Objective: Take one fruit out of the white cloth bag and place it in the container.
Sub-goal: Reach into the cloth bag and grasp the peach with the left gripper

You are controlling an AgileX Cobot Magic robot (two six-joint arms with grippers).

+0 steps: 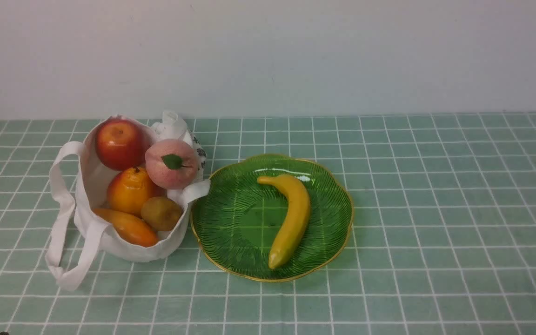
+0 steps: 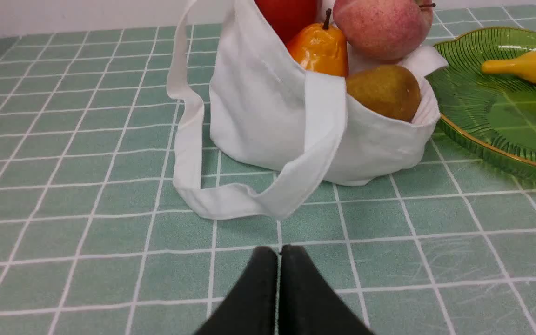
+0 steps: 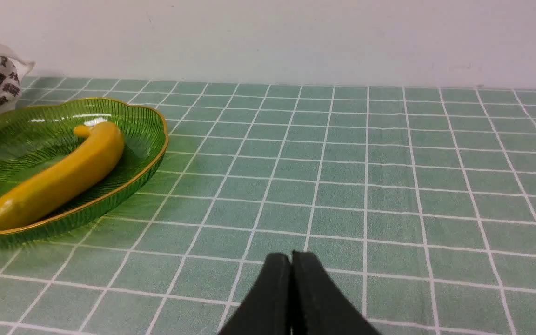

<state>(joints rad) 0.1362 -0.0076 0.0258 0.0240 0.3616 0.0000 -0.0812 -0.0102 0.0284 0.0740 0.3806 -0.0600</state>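
Your left gripper [image 2: 279, 252] sits low over the green checked tablecloth [image 1: 435, 209], its two black fingers pressed together with nothing between them. It is on the near side of the white cloth bag [image 1: 128, 251], clear of it. Your right gripper [image 3: 291, 256] is pinched closed and empty as well, over bare cloth to the right of the green glass plate [image 1: 231, 223] and well apart from it.

You will find the peach [image 1: 171, 164] in the mouth of the bag, on top of the pile at the right side, the side toward the plate. Its pink fuzzy skin leans on the bag's right lip and its single green leaf [image 1: 173, 161] faces the near side. To its left and farther back is a shiny red apple [image 1: 120, 143]. Just nearer than that is an orange pear-shaped fruit [image 1: 130, 190], touching the peach. A brown-green fruit [image 1: 161, 213] and an elongated orange piece [image 1: 128, 226] lie nearest in the opening.

One long loop handle [image 1: 63, 242] trails onto the cloth at the bag's near left. Dark print [image 1: 199, 156] shows on the bag's far right side.

The plate lies flat just right of the bag, whose folded lip meets the scalloped gold rim. A yellow banana [image 1: 291, 218] lies in the plate, right of its centre, with its stem end far and its tip near.
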